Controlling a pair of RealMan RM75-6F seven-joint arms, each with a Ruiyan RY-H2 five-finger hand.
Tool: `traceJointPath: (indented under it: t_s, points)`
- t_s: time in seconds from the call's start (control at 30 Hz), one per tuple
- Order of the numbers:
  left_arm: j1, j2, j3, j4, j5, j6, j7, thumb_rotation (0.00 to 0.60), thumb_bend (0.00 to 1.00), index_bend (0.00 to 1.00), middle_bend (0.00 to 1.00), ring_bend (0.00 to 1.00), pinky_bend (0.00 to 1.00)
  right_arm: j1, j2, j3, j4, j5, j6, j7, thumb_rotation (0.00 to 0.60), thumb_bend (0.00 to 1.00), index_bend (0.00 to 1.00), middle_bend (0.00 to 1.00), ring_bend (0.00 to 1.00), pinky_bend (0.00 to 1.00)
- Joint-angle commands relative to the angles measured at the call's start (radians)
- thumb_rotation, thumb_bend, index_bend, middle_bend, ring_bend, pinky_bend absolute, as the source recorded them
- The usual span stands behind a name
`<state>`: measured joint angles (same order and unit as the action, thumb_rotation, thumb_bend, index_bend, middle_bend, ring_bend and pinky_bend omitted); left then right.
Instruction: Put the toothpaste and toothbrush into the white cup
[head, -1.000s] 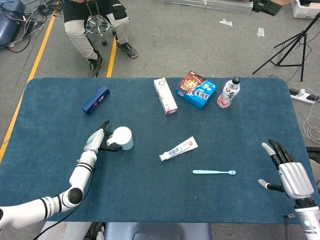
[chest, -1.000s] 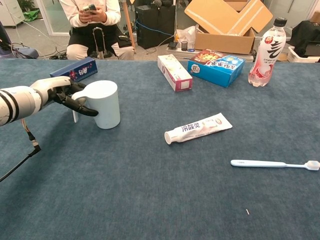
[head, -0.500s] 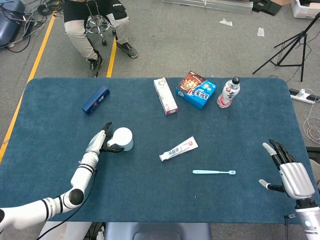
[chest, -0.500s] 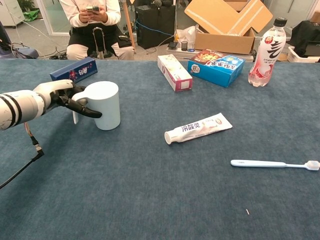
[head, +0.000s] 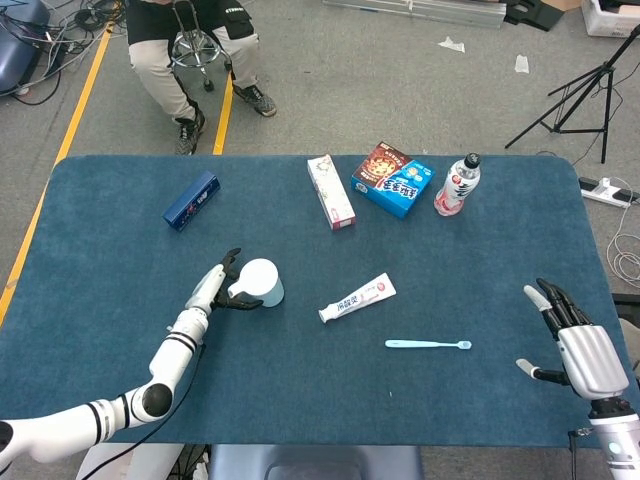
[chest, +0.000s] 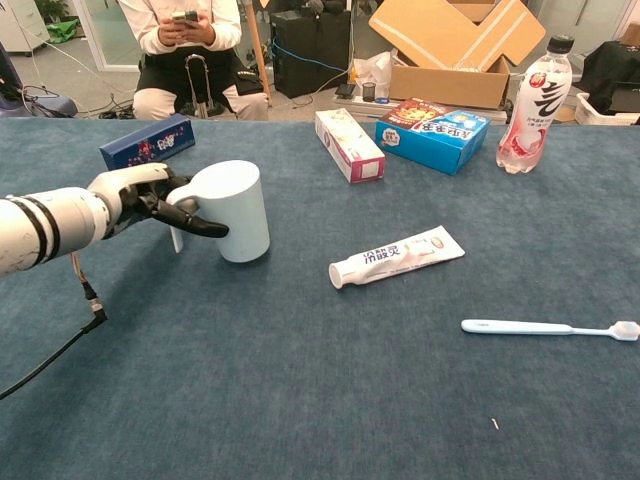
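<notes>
Head view shows the left hand (head: 215, 289), in the lower left of the frame, gripping the handle of the glossy white cylindrical cup (head: 261, 282). Over the last second the cup has slid rightward across the dark blue cloth worktop (head: 120, 260), and it now stands upright nearer the middle, still empty so far as the open mouth shows. In the chest view the dark fingers (chest: 200, 225) wrap the handle at the cup's left side.

That shift closes the gap to the white toothpaste tube, which lies flat just right of centre, apart from the cup. The slim pale blue toothbrush (head: 428, 345) lies flat below and to the right of the tube. Neither is in the cup yet, so the task appears to be in its early positioning step.

At the lower right edge, the right hand (head: 578, 347) hovers with fingers spread, grasping nothing.
</notes>
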<state>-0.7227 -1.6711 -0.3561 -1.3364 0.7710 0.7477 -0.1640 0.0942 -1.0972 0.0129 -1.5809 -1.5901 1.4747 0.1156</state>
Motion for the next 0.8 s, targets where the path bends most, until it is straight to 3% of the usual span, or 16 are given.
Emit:
traceJointPath:
  t_s: [0.03,0.47,0.8]
  points:
    - [-0.003,-0.019,0.000,0.015,0.023,0.004,-0.013,0.600,0.00,0.86,0.00,0.00,0.00,-0.001,0.001,-0.001,0.000,-0.001,0.002,-0.001,0.600,0.00,0.00,0.00,0.00,0.27]
    - [-0.042,-0.086,-0.005,0.071,0.086,0.025,-0.006,0.600,0.00,0.86,0.00,0.00,0.00,-0.007,0.003,-0.002,0.012,0.002,0.005,0.018,0.600,0.00,0.00,0.00,0.00,0.27]
    - [-0.098,-0.133,-0.008,0.113,0.047,0.008,0.065,0.600,0.00,0.85,0.00,0.00,0.00,-0.010,0.004,-0.002,0.024,0.003,0.007,0.037,0.600,0.00,0.00,0.00,0.00,0.27]
